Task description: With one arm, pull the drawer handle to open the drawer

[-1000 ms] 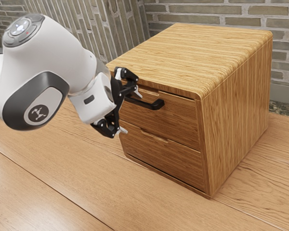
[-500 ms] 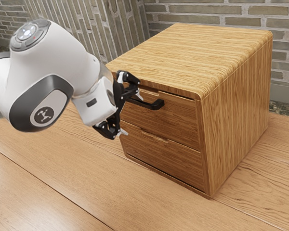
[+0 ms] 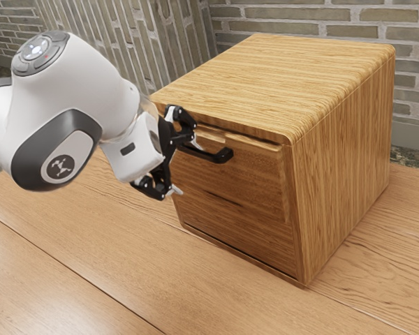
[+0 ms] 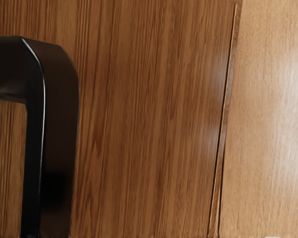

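A wooden cabinet [image 3: 286,77] with two drawers stands on the table. Its top drawer [image 3: 248,174] sticks out a little from the cabinet front, with a narrow gap under the top panel. The drawer's black bar handle [image 3: 211,153] runs across its front. My gripper [image 3: 183,162] is at the handle's end nearer the arm. Its upper finger [image 3: 185,129] is against the handle, and its lower finger [image 3: 160,187] hangs well below, so the gripper is open. In the wrist view the black handle [image 4: 49,139] stands close in front of the drawer front [image 4: 149,119].
The lower drawer [image 3: 237,230] is flush with the cabinet. The wooden table [image 3: 126,279] spreads out in front of the cabinet and toward the exterior view's left. A brick wall [image 3: 321,21] stands behind.
The top drawer has slid a little way out of the cabinet. The handle and my gripper have moved with it toward the exterior view's left.
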Tool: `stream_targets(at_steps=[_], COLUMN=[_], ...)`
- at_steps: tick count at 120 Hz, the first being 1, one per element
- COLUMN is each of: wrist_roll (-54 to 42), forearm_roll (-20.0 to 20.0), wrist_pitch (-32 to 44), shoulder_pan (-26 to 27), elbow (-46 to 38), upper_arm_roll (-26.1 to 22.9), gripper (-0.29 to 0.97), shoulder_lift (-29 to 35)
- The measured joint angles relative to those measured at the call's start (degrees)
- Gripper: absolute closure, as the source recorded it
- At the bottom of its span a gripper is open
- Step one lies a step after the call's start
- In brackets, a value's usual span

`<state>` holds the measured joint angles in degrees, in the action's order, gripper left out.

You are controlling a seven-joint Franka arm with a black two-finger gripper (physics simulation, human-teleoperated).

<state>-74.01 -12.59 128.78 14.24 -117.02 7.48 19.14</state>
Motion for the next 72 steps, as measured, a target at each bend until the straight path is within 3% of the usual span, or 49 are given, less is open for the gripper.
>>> stream_targets(at_steps=[72], wrist_roll=[0.7], forearm_roll=[0.7], wrist_pitch=[0.6], shoulder_pan=[0.0], elbow=[-2.7], upper_arm_roll=[0.2], gripper=[0.42], shoulder_lift=[3.6])
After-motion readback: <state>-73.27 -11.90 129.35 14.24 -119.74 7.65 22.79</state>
